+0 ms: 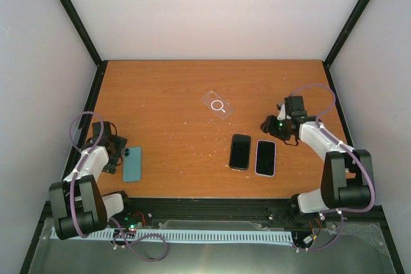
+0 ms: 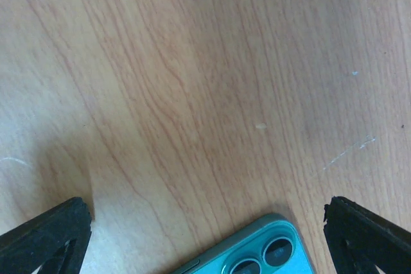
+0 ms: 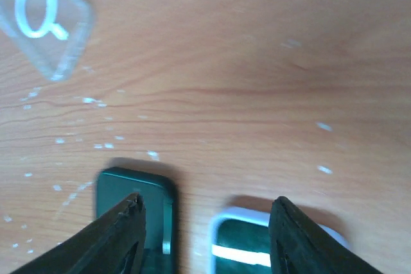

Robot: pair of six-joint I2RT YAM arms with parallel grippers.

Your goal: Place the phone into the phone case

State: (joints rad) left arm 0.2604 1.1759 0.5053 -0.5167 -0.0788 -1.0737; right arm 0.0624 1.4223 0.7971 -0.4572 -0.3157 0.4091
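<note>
**Fingers apart on both arms as three phones and a clear case lie separate on the tabletop**

A clear phone case (image 1: 217, 104), marked with a white ring and short tail, lies flat near the middle of the wooden tabletop (image 1: 160, 94), touching none of the phones. Nearer the arm bases and a little to its right, a black phone (image 1: 240, 151) and a lilac-edged phone (image 1: 265, 158) lie side by side with dark screens up and a narrow gap between them. A teal phone (image 1: 131, 163) lies back up near the left edge, well apart from the case.

The left fingers (image 2: 51, 230) stand wide apart and grip nothing. From the left wrist, the teal phone's corner with two camera lenses shows low in the gap between them. From above, that arm's tip sits just beside the phone's far end.

The right fingers (image 3: 119, 235) are likewise spread and hold nothing, placed just past the far ends of the black and lilac-edged phones. From the right wrist, the black phone's end sits by one finger and the lilac-edged phone's pale rim by the other. The clear case appears blurred in the upper left corner. This pair is clear of the tabletop; whether the left pair touches it cannot be told.
</note>
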